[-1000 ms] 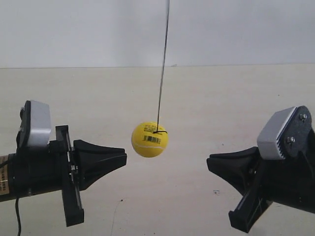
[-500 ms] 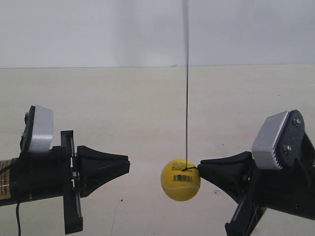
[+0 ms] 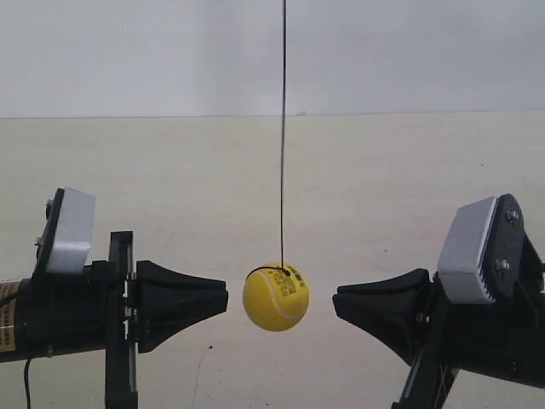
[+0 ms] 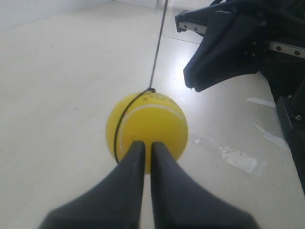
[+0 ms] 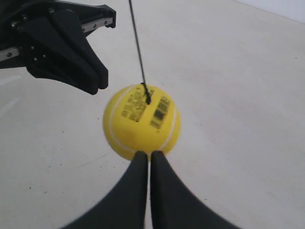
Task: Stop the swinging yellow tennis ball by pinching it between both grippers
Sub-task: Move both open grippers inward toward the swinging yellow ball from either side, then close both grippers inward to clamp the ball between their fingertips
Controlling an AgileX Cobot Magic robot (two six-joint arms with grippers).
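Right wrist view, unlike left, shows ball (image 5: 138, 136) barcode (image 5: 160, 113).

Each claw, the left gripper (image 4: 144, 144) and the right gripper (image 5: 149, 153), is formed by two black wedges that narrow to a point. Behind every claw a black cross rail (image 3: 122, 319) is mounted, and above it a grey-white box (image 3: 71, 232) is carried. Behind the claw at the exterior view's left, a yellow-orange label (image 3: 7, 328) and a thin black cable (image 3: 26, 388) are seen; two silver screws (image 3: 508, 216) are set beside the other box (image 3: 467, 251).
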